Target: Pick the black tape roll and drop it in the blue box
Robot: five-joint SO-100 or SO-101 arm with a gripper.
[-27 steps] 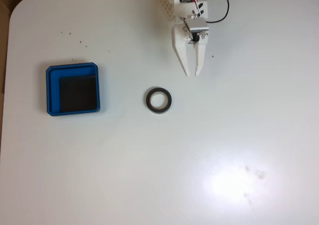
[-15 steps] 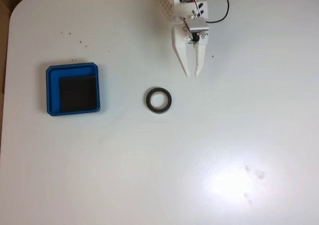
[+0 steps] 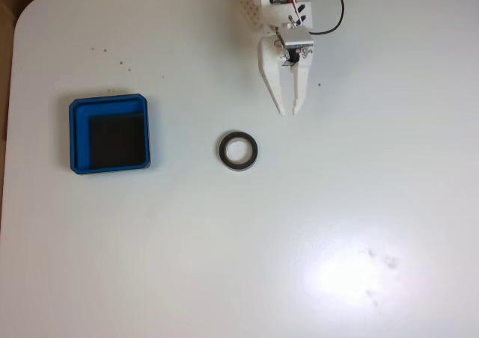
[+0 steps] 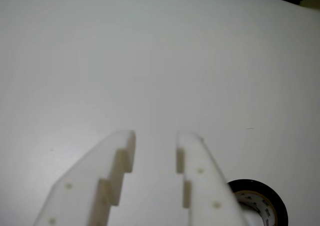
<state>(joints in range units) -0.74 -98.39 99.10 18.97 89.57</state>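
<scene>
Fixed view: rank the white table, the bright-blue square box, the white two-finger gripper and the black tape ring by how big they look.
1. White table, by far.
2. Bright-blue square box.
3. White two-finger gripper: longer than the ring, but closer to the camera, so this rank is unsure.
4. Black tape ring.

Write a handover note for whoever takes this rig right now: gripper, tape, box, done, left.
Gripper: empty, jaws a little apart, near the table's top edge in the fixed view.
Tape: flat on the table, below and left of the gripper in the fixed view, untouched. In the wrist view it peeks out behind the right-hand finger.
Box: far left in the fixed view, nothing in it.
Done: nothing yet.
Left: reach the tape, grasp it, carry it to the box, release.
</scene>
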